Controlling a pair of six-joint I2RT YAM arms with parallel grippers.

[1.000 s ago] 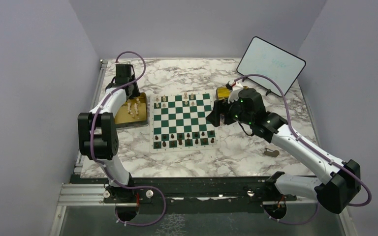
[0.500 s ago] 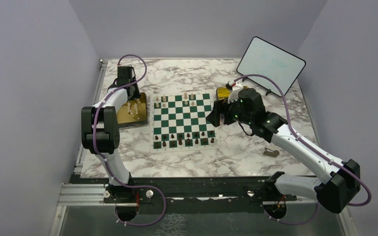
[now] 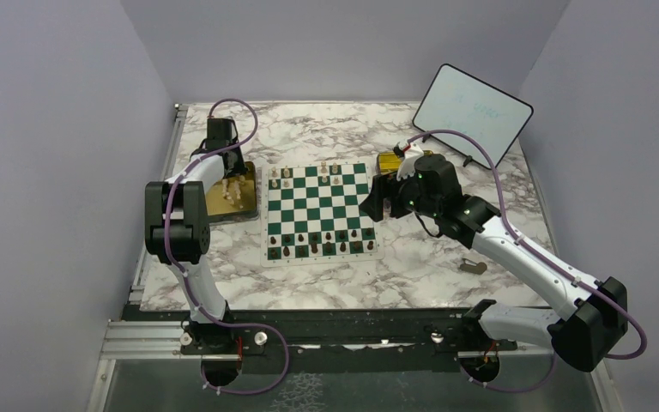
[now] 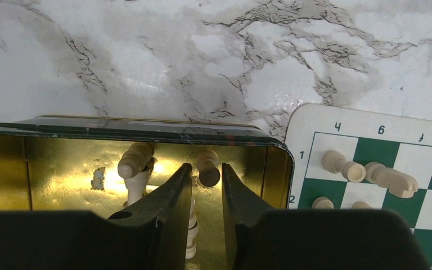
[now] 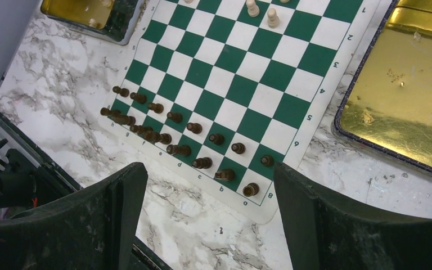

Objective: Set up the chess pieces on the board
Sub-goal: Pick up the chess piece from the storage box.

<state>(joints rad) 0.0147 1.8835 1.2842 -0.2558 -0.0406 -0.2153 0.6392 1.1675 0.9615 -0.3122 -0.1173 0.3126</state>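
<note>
L claw (image 4: 206,167) is hanging nose-down inside the gold tray (image 4: 135,126) on the L side of the marble table (image 3: 326,129). Its fingers (image 4: 169,202) are standing w/ only a slim gap btwn them. A cream piece (image 4: 192,228) is showing in that gap, tight against the L finger. Whether it's actually pinched or just standing underneath, can't tell from here. Just past the fingertips a second cream piece (image 4: 208,169) is standing on the gold floor. Beside it a third cream piece (image 4: 134,162) is leaning over.

The board (image 5: 247,90) is lying flat mid-table, its far L corner just beside that tray. Cream pcs (image 3: 286,174) are sitting on the two far rows. Four are showing near the tray corner in the L wrist view, a few more further along. Dark pcs (image 5: 202,163) are lining the two rows nearest the arms, approx a full set. A couple at the L end are looking tipped, though the angle isn't letting me be sure.

R claw (image 5: 209,169) is hovering high above the board's R edge, jaws spread wide, nothing btwn them. A second gold tray (image 5: 416,101) is sitting just R of the board, close to its border. A whiteboard (image 3: 472,112) is leaning at the back R corner. A small grey-brown object (image 3: 474,266) is lying on the marble next to the R arm, too small to identify.
</note>
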